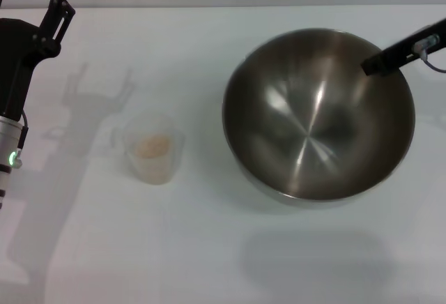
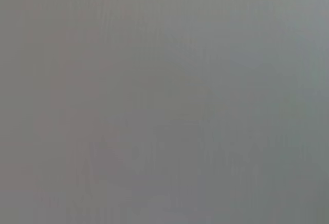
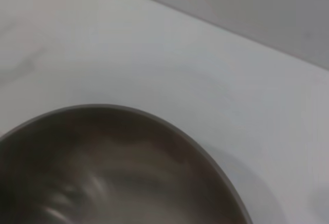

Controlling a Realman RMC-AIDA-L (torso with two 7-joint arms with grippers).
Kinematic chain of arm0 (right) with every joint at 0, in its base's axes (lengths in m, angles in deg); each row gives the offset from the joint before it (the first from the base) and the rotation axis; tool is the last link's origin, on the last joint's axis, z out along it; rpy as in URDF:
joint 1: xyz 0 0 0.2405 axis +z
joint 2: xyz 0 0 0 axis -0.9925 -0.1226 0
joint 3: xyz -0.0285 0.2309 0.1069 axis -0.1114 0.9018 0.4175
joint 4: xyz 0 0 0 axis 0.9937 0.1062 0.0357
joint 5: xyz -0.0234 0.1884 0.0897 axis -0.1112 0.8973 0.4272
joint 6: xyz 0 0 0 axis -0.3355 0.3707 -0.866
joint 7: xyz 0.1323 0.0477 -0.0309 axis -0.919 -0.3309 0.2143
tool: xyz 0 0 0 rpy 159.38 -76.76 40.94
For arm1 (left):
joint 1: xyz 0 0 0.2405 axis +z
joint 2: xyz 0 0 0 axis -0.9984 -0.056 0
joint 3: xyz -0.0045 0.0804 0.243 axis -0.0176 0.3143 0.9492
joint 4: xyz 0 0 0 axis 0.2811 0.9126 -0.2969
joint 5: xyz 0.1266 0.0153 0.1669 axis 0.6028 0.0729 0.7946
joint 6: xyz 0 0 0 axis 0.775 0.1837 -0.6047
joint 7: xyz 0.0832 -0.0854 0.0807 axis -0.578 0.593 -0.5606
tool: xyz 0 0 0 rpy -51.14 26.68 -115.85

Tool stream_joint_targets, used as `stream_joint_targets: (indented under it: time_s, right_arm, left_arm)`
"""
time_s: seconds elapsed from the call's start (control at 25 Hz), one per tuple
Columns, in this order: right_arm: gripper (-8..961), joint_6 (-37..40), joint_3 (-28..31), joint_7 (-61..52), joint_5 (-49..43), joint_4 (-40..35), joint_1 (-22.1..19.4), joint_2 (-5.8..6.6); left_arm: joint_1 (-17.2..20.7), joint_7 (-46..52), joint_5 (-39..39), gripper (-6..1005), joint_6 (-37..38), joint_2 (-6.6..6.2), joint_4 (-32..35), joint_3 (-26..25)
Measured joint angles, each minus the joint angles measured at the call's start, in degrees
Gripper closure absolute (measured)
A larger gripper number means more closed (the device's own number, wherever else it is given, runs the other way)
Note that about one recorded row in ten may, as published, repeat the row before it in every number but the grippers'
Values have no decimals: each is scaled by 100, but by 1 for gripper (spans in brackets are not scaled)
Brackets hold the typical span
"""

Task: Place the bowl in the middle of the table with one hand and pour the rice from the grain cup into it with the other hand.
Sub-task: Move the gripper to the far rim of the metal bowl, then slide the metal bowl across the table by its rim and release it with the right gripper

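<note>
The white table (image 1: 174, 248) spreads bare beneath me, crossed by soft shadows. On it sits the cup (image 1: 154, 148), rice (image 1: 152, 145) showing pale inside, and to its right, well apart, the wide bowl (image 1: 318, 114), upright. My left gripper (image 1: 56, 1) hangs at the far left edge, away from the cup; its fingers are spread. My right gripper (image 1: 376, 63) reaches over the bowl's far right rim, mostly cut off, its grip unclear. My left wrist shows only grey blur.
</note>
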Motion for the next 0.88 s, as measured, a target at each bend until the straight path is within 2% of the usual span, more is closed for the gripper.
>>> stream_joint_targets:
  time_s: [0.32, 0.44, 0.88]
  right_arm:
    - [944, -62, -185, 187, 633, 57, -26, -6]
    - [944, -73, -352, 263, 895, 345, 19, -9]
    - [942, -23, -395, 408, 969, 1244, 315, -9]
  left_arm:
    - [-11, -3, 0, 129, -1, 7, -22, 0]
    - [-15, -9, 0, 128, -1, 9, -38, 0]
    - [-16, -4, 0, 128, -1, 9, -43, 0]
